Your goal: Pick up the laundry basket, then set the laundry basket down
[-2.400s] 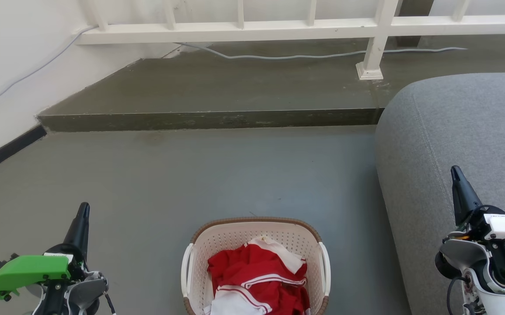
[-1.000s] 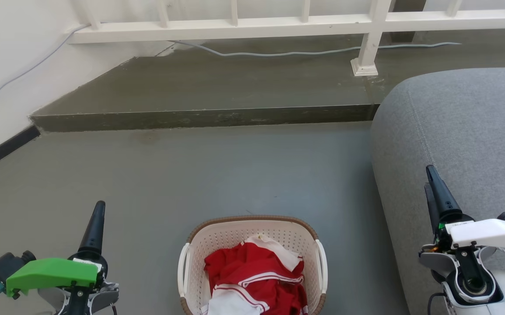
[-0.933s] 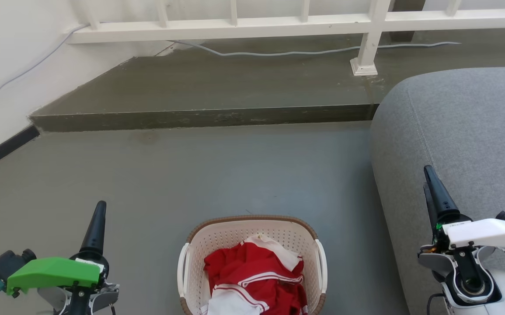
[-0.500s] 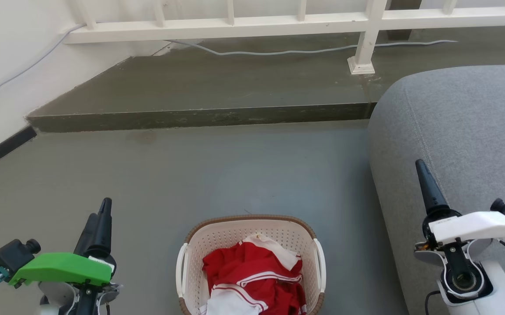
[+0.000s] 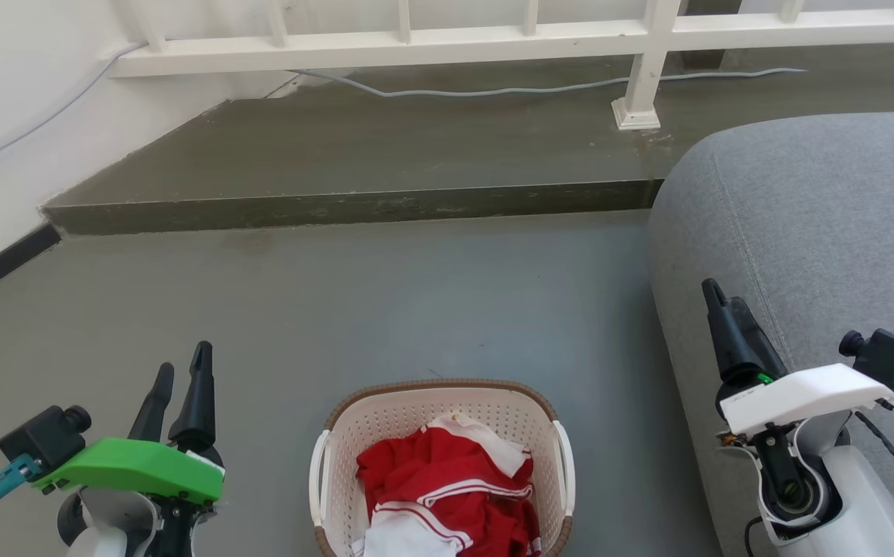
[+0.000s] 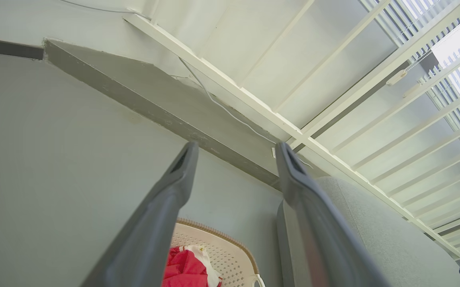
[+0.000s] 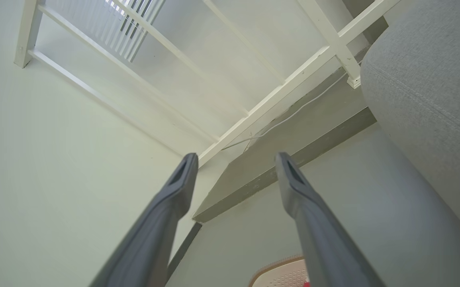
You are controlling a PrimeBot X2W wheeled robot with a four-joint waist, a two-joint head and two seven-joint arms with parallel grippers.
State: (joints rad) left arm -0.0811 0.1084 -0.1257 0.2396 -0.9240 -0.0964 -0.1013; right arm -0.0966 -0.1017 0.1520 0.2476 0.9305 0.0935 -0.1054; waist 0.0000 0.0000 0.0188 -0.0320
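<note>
The cream laundry basket [image 5: 416, 414] sat on the grey floor [image 5: 385, 294] between the two arms, touched by neither, with a red and white garment [image 5: 447, 480] heaped inside. The left end effector [image 5: 183, 360] hovered to its left, and the right end effector [image 5: 719, 298] hovered beside the grey sofa [image 5: 818, 232]. In the head view the right fingers overlapped; the wrist views showed both pairs spread apart, released, grasping nothing.
</note>
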